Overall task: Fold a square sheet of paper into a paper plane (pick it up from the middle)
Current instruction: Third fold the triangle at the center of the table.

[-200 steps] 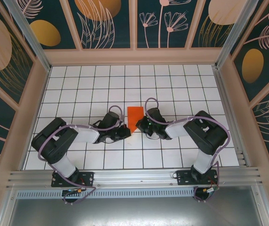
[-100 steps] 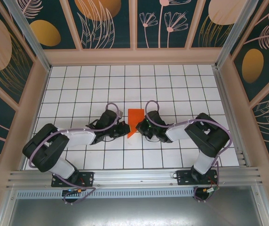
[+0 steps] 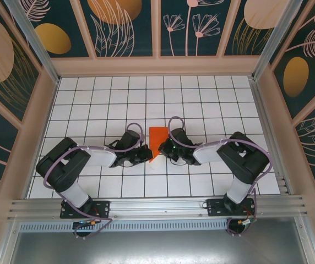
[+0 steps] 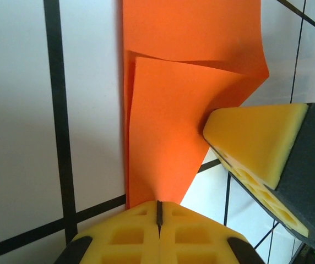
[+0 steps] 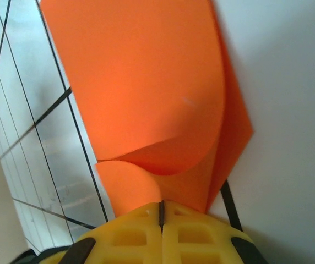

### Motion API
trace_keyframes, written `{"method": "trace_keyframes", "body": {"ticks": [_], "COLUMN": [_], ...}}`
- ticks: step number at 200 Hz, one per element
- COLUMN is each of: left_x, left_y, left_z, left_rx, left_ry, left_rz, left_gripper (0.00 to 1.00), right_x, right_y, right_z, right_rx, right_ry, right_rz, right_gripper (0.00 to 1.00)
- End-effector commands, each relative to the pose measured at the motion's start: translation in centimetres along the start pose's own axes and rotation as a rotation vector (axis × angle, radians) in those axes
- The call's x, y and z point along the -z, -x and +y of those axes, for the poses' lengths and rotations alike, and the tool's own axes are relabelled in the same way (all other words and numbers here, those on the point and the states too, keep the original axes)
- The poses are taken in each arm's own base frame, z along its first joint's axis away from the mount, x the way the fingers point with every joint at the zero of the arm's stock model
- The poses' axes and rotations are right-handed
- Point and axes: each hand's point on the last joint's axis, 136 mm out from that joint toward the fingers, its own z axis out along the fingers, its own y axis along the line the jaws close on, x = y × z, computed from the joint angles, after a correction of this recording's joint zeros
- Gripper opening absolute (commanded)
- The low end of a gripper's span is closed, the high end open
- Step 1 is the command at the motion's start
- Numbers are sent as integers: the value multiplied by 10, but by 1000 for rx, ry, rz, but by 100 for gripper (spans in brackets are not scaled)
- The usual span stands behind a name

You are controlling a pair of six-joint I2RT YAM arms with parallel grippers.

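Note:
The square sheet of paper (image 3: 157,137) is bright orange and lies folded on the white grid table, narrowing to a point at its near end. My left gripper (image 3: 150,155) is shut, its yellow tips over that near point from the left. In the left wrist view the paper (image 4: 185,82) runs under the left gripper (image 4: 158,208), and a right gripper finger (image 4: 256,137) touches its right edge. My right gripper (image 3: 163,147) is shut at the paper's near right edge. In the right wrist view a curled flap of paper (image 5: 146,82) rises just ahead of the right gripper (image 5: 161,208).
The white tiled table (image 3: 91,99) is boxed in by beige-framed patterned walls (image 3: 42,104) on three sides. An aluminium rail (image 3: 157,206) runs along the near edge by the arm bases. Both arms lie low, elbows out to either side.
The left arm's elbow swung out to the left and came back. Both grippers stayed shut at the paper's near end; the paper has hardly shifted.

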Motion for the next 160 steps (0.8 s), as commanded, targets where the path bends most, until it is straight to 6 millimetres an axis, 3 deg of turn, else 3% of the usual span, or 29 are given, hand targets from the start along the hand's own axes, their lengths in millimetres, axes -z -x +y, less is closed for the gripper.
{"method": "trace_keyframes", "body": {"ticks": [1,40,97,160], "left_x": [-1,0,1,3], "left_y": [-12,-11,-12,-21], "left_z": [36,41,48,65], "left_rx": [-8,-28,-33,-23], "left_ry": [162,196,226,288], "left_rz": [35,32,31,58], "left_gripper": [1,0,0,0], "right_x": [13,12,-5,-13], "right_y": [2,-4,-9,0], "right_z": [19,37,23,-8], "right_rx": [167,304,301,291], "right_ry": [26,65,19,-51], "right_rz": [-7,50,111,125], "right_gripper": [0,0,0,0]}}
